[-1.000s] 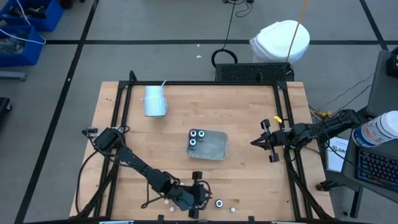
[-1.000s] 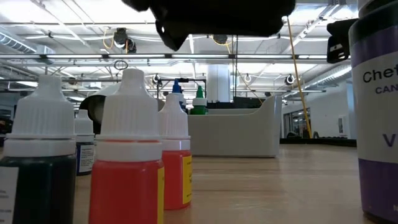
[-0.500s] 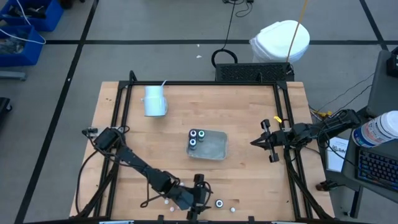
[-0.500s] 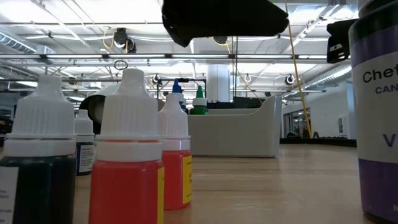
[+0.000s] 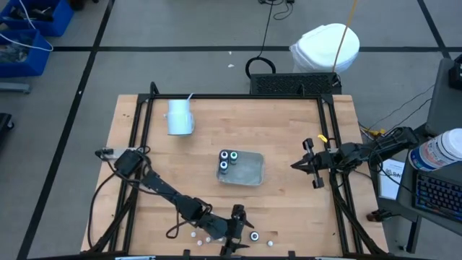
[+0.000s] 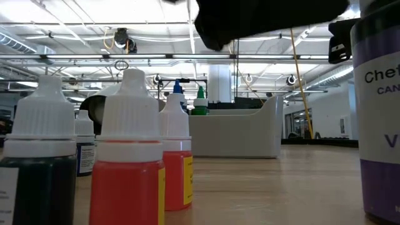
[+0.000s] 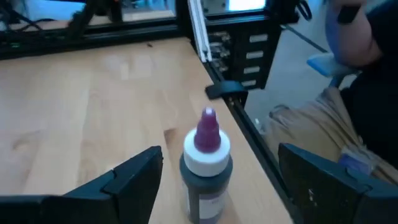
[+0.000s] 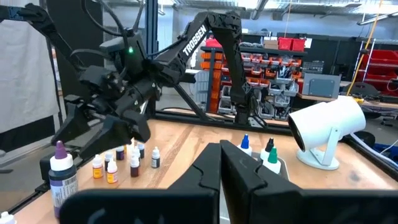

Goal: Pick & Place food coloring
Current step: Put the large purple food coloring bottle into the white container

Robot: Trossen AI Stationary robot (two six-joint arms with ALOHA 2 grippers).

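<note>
A dark-bodied food coloring bottle (image 7: 205, 171) with a white collar and purple tip stands upright on the wood near the table's front edge; it also shows in the high view (image 5: 254, 236). My left gripper (image 5: 242, 232) is open, and its fingers (image 7: 134, 180) stand on either side of the bottle without touching it. Several small white-capped bottles (image 6: 128, 169) stand close by. Three dark bottles (image 5: 227, 159) stand in the grey tray (image 5: 249, 173). My right gripper (image 5: 296, 165) is shut at the table's right side, holding nothing.
A white cup (image 5: 179, 117) sits sideways on a stand at the far left. Black frame rails (image 5: 333, 180) run along the table's edges, one just beyond the purple-tipped bottle (image 7: 239, 118). Bare wood lies between the tray and the near bottles.
My left gripper has gone toward the table's right edge along the front, opening near the purple-tipped bottle, and its wrist has turned. In the low view its dark bulk has slid from the middle to the right. No bottle has moved.
</note>
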